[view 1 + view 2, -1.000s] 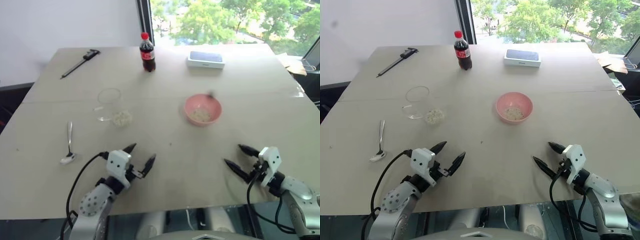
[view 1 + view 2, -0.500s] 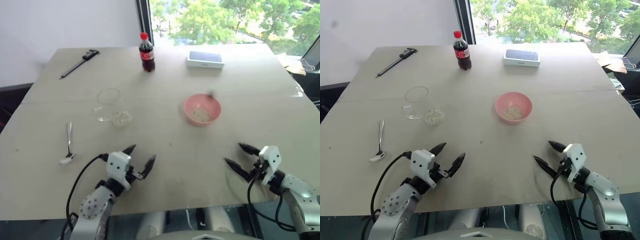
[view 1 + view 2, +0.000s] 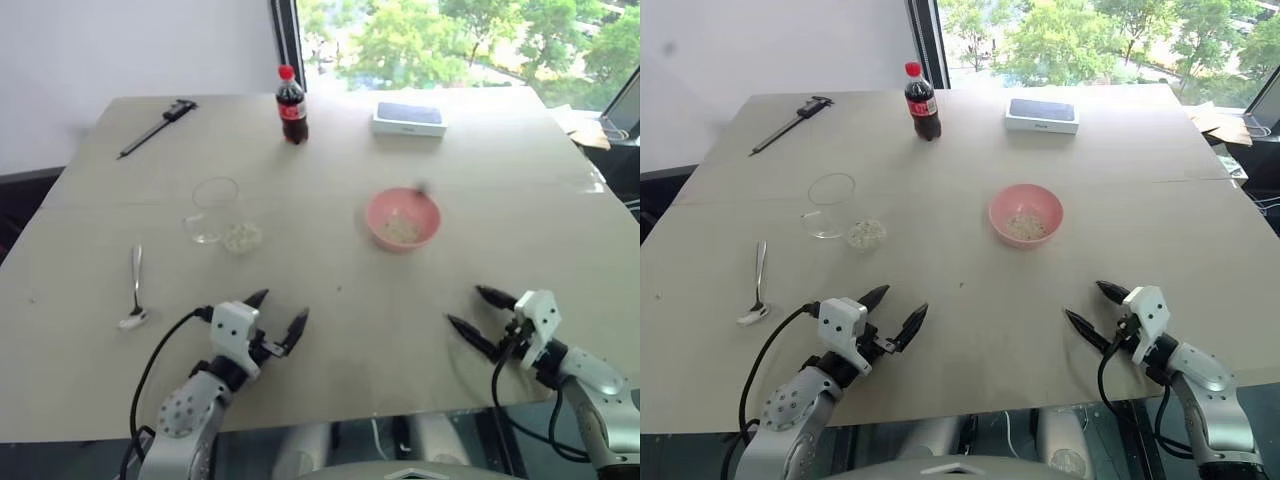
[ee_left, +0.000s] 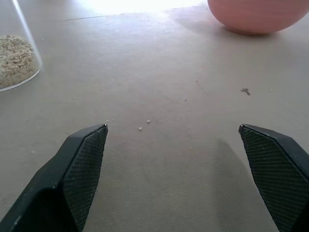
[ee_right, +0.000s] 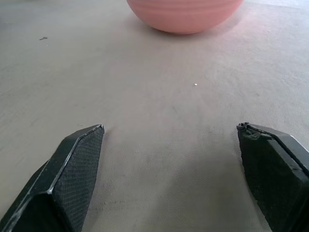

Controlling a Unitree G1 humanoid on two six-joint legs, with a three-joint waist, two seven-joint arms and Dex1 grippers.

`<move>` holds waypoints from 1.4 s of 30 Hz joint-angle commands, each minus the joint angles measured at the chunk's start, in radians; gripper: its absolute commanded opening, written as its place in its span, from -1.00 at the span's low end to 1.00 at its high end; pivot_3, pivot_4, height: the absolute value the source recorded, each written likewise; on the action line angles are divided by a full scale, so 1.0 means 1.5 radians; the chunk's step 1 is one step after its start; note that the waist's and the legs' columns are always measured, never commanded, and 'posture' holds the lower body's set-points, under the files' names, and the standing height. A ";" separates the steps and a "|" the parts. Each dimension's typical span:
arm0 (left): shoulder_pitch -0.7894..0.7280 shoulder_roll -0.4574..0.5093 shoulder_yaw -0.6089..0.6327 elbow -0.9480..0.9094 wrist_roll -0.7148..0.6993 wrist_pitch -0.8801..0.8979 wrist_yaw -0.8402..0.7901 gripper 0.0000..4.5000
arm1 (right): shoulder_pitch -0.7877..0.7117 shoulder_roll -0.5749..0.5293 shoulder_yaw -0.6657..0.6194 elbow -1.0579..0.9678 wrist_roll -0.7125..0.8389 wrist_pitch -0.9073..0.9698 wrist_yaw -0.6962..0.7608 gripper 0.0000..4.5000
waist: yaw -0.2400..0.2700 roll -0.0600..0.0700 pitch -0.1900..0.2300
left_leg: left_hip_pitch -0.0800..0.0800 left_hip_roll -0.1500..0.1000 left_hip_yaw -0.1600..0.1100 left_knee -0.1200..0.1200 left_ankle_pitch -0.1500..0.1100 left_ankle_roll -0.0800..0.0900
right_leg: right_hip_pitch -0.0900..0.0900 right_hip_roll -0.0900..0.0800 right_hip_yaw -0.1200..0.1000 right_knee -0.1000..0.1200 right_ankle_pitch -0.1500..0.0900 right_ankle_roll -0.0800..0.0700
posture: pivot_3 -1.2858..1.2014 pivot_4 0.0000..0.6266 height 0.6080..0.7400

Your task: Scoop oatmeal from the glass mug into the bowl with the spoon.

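Both our tools, left tool and right tool, sit low over the desk with fingers spread, holding nothing. Spoon lies flat beyond our left tool; glass mug further out with oatmeal showing at its base; bowl off to its right. Spoon looks thin, stiff and slippery, best pinched mid-handle; mug likely fragile and easily tipped

On the table there is one of each kind — one glass mug, one pink bowl, one spoon, one cola bottle, one dark caliper, one flat box. Oatmeal lies in two lots — one clump inside the mug, one in the bowl. Grippers: two, left and right.
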 commanded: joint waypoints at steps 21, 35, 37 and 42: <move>-0.110 0.039 0.322 -0.070 -0.166 0.242 0.210 1.00 | -0.107 -0.105 0.075 -0.237 0.155 0.191 0.128 0.97 | 0.000 0.001 0.002 | -0.001 -0.001 -0.001 0.000 0.000 0.000 | -0.001 0.000 -0.001 0.000 0.002 0.002 | 0.03 -0.52 1.00; -0.121 0.098 0.409 0.004 -0.172 0.377 0.249 1.00 | -0.161 -0.096 0.103 -0.286 0.174 0.228 0.125 0.97 | 0.000 0.001 0.002 | -0.001 -0.001 -0.001 0.000 0.000 -0.001 | -0.001 0.000 -0.001 0.000 0.002 0.002 | 0.03 -0.52 1.00; -0.122 0.114 0.401 0.034 -0.176 0.405 0.232 1.00 | -0.166 -0.093 0.110 -0.294 0.174 0.234 0.121 0.97 | 0.000 0.000 0.002 | -0.001 -0.001 -0.001 0.000 0.000 -0.001 | -0.001 0.000 -0.001 0.000 0.002 0.001 | 0.03 -0.52 1.00; -0.150 0.125 0.397 0.118 -0.180 0.449 0.220 1.00 | -0.178 -0.089 0.120 -0.296 0.171 0.236 0.120 0.97 | 0.001 0.001 0.002 | -0.001 -0.001 -0.002 0.000 0.000 -0.001 | -0.001 0.000 -0.001 0.000 0.002 0.001 | 0.03 -0.52 1.00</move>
